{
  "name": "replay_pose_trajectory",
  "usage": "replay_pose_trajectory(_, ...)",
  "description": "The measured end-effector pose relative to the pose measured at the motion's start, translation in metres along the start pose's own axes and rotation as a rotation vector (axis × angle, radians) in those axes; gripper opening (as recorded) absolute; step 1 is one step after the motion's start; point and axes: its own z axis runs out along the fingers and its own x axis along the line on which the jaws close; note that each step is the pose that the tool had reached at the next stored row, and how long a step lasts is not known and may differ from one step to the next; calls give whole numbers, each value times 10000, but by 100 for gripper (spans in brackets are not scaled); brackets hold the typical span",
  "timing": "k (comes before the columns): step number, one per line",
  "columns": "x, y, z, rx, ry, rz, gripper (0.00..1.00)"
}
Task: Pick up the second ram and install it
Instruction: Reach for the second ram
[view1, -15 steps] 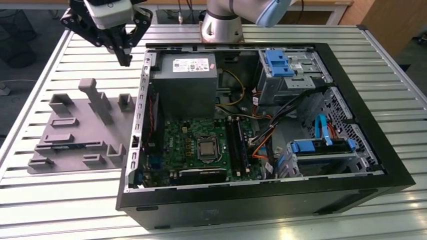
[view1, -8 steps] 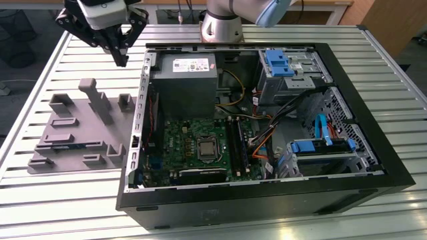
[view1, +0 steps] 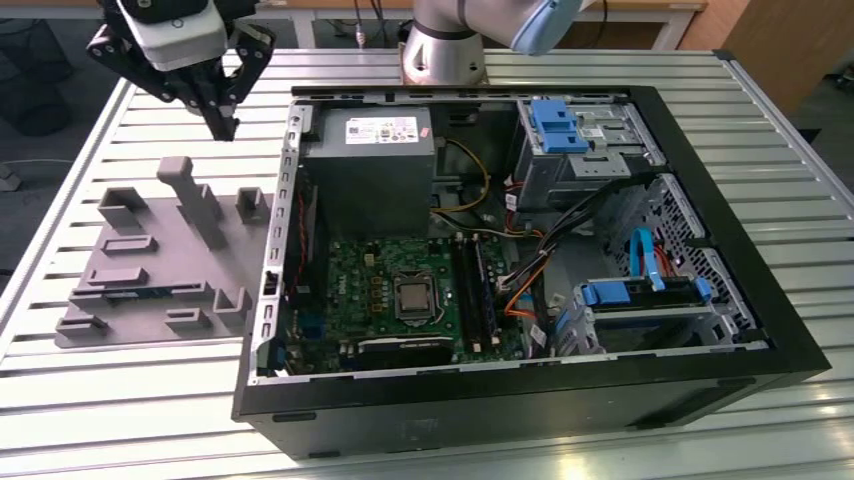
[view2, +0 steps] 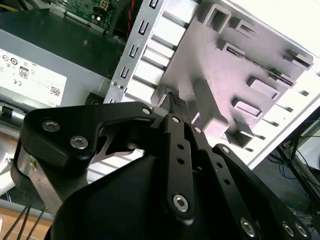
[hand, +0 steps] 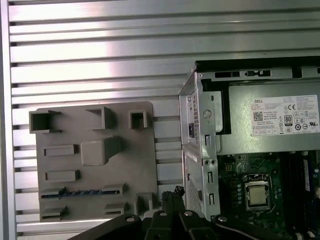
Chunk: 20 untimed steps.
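Note:
The second ram (view1: 150, 293) is a thin blue-green stick lying on edge in a slot of the grey fixture plate (view1: 160, 255), near the plate's front at the exterior view's left. In the first wrist view the ram (hand: 80, 192) sits low on the plate (hand: 95, 155). My gripper (view1: 222, 128) hangs well above the table behind the plate's far edge, fingers drawn together to a point with nothing between them. Its fingertips (hand: 172, 194) show between the plate and the case wall. In the second wrist view the gripper (view2: 174, 99) points toward the plate (view2: 240, 65).
An open black computer case (view1: 747, 330) lies at the exterior view's right, with a grey power supply (view1: 367, 160), a green motherboard (view1: 387, 290) with long black slots (view1: 474, 290), and blue drive bays (view1: 641, 295). The slatted metal table (view1: 120, 400) surrounds them.

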Motion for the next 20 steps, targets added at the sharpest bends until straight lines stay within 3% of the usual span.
replay_pose_trajectory(11, 334, -53, 41, 4, 64, 2, 11)
replay_pose_trajectory(16, 434, -76, 73, 8, 114, 5, 11)
replay_pose_trajectory(20, 439, -76, 73, 8, 114, 4, 11)
